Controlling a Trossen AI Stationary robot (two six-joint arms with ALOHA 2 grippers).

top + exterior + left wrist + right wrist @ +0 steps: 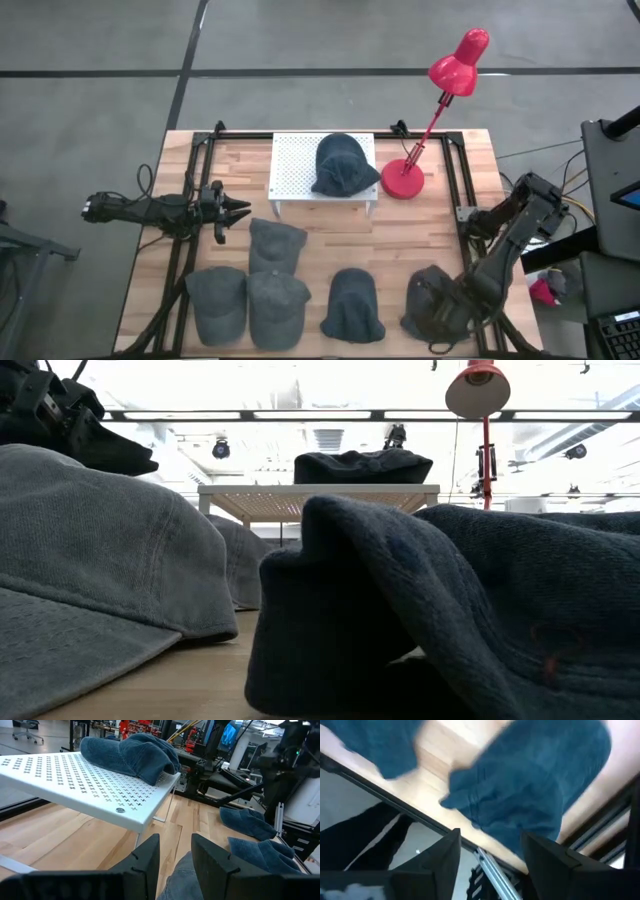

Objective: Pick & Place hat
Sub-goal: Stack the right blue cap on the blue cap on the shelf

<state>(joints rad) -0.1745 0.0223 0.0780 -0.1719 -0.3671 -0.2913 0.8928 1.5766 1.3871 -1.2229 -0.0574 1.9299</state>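
Several dark blue-grey hats lie on the wooden table. One hat (345,165) rests on a white perforated stand (295,170) at the far middle, also in the left wrist view (130,752). Another hat (425,295) lies near the table's near right corner. My right gripper (447,325) hangs over that hat's near edge, pointing down, open; in its wrist view the gripper (490,855) has the hat (530,785) below it, and no touch shows. My left gripper (235,210) waits at the table's left, level, open by a narrow gap (175,857), nothing between its fingers.
A red desk lamp (405,180) stands right of the stand, its head (460,62) reaching beyond the far edge. More hats lie at the near left (215,300), (275,305), the middle (275,245) and the near middle (352,305). A dark frame rail (465,200) runs along the right edge.
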